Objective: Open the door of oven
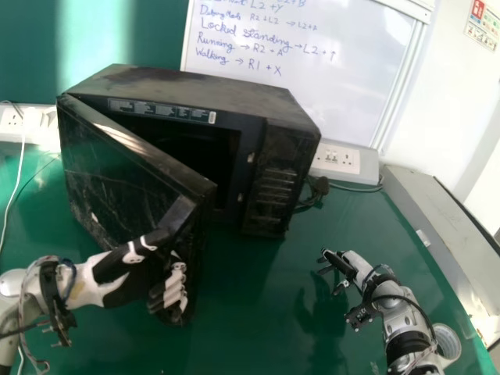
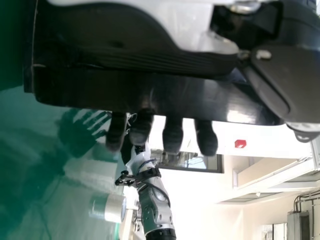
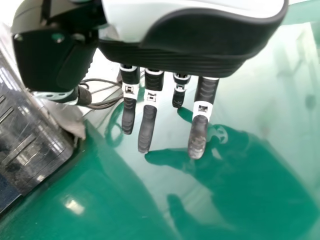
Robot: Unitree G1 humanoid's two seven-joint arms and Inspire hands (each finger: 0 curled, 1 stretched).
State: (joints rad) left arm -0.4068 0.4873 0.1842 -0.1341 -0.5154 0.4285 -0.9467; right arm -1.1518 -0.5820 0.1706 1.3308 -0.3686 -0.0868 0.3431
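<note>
The left hand (image 1: 113, 287) curls round the edge of the oven door (image 1: 125, 180)

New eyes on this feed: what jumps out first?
The bulky black oven on the green table, its door standing partly open toward the robot, with the left hand curled round the door's free edge. Next, the whiteboard with blue handwriting behind the oven. Then the right hand, fingers loosely extended over the table, right of the oven.
</note>
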